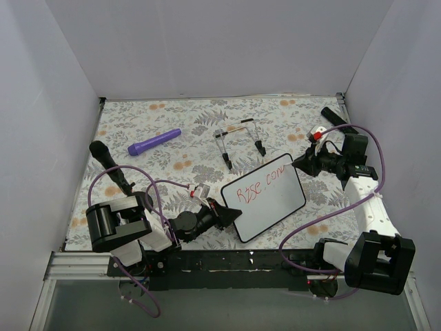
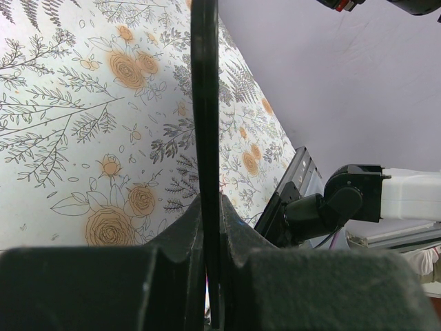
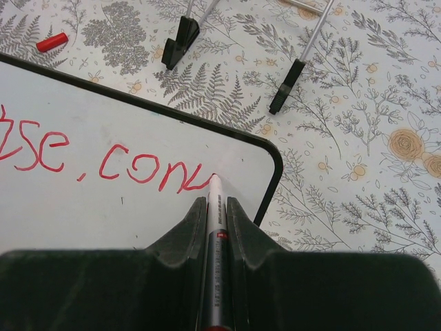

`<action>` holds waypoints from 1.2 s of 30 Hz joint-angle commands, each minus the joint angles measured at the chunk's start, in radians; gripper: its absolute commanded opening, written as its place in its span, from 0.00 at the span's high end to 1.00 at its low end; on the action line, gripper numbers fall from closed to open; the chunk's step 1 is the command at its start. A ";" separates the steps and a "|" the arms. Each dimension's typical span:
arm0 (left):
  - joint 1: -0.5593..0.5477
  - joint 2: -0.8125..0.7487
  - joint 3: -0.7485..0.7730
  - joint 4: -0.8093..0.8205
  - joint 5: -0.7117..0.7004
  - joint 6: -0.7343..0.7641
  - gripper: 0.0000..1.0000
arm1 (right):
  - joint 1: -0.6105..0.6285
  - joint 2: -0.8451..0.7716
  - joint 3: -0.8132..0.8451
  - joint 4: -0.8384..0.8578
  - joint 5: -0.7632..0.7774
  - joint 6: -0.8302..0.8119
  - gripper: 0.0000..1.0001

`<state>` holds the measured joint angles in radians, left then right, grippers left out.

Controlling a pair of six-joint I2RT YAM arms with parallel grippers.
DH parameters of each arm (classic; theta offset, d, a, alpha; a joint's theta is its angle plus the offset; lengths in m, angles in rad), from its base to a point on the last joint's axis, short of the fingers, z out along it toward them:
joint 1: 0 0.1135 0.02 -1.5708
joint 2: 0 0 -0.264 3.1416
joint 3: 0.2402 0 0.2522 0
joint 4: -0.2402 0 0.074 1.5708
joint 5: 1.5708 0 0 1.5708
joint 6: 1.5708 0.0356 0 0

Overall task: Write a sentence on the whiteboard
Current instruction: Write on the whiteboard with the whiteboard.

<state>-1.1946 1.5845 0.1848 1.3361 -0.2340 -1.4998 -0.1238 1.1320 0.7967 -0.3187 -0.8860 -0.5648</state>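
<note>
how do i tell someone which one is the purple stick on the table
Start at the floral table and go to its far left part, left of the wire stand. The purple stick lies flat there, a solid thick rod, unlike the thin purple cables looping on the arms.

My worktop wears a pale cloth printed with grey ferns and orange roses. Plain, pale walls close it in on three sides: the back wall, the left wall and the right wall. A silver metal rail runs along the near edge. The light is soft and even here.
</note>
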 commanded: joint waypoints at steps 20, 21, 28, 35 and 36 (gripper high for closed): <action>-0.008 0.019 -0.007 0.179 0.038 0.059 1.00 | -0.002 -0.043 0.004 -0.168 0.117 -0.152 0.99; -0.008 0.019 -0.005 0.179 0.038 0.059 1.00 | -0.002 -0.044 0.009 -0.163 0.116 -0.146 0.99; -0.008 0.020 -0.005 0.178 0.038 0.059 1.00 | -0.004 -0.060 0.081 -0.149 0.018 -0.101 0.99; -0.010 0.028 -0.001 0.183 0.048 0.058 1.00 | 0.001 -0.060 0.068 -0.056 -0.051 -0.012 0.99; -0.008 0.028 -0.001 0.181 0.047 0.059 1.00 | 0.003 -0.055 0.068 -0.043 -0.053 -0.007 0.99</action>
<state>-1.1946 1.5929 0.1852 1.3396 -0.2268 -1.4899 -0.1238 1.0824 0.8326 -0.4355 -0.8791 -0.6304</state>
